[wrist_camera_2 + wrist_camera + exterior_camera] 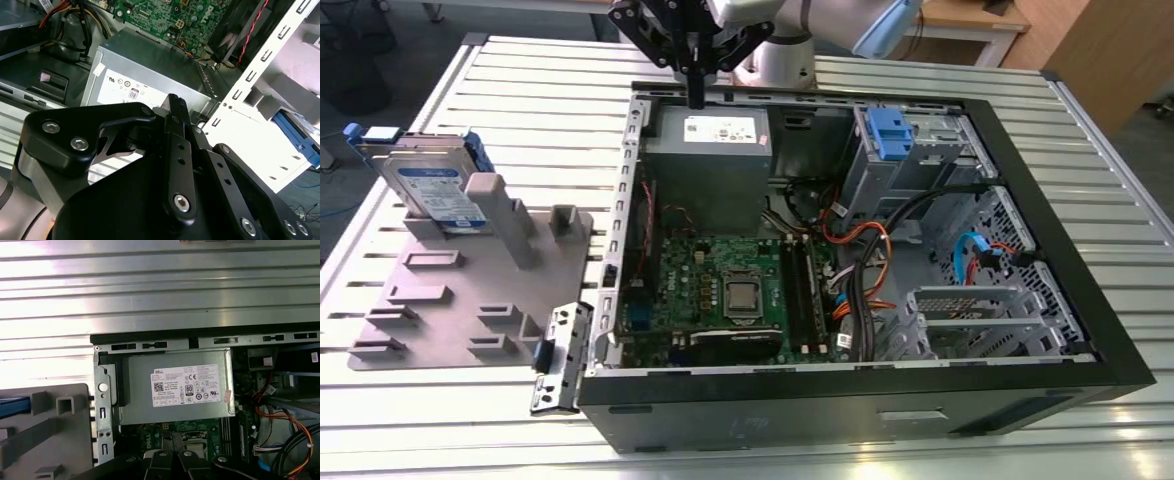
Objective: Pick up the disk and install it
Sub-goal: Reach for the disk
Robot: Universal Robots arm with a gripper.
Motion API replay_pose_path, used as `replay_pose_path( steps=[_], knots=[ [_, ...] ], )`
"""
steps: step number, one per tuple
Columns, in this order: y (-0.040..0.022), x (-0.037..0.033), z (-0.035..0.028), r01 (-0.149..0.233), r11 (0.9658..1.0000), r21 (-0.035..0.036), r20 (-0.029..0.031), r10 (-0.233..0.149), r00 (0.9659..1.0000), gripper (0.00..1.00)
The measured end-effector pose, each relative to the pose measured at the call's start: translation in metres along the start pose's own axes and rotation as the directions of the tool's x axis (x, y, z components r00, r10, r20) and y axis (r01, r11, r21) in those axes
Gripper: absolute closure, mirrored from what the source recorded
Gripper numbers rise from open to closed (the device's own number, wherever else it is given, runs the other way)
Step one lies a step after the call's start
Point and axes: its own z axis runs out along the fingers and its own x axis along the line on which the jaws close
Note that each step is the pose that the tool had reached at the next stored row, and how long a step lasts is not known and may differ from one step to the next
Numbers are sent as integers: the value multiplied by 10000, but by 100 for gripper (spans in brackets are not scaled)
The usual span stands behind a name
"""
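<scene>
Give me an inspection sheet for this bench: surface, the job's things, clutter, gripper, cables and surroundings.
Surface: slatted metal table, carrying an open computer case and a grey holder plate.
Job's things: the disk stands on edge in the holder plate, on the exterior view's left, not yet installed.
Clutter: a metal strip beside the case.
Gripper: the gripper is shut and empty, above the power supply, apart from the disk.
Cables: orange, black and blue cables inside the case.
Surroundings: wooden furniture beyond the table.
</scene>
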Motion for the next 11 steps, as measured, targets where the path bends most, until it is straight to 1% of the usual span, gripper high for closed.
replay_pose_path(
  steps=[6,11],
  knots=[
    [-4,54,-2,0,10000,0,2,0,10000,89],
    [-5,75,-2,0,10000,0,2,0,10000,89]
  ],
)
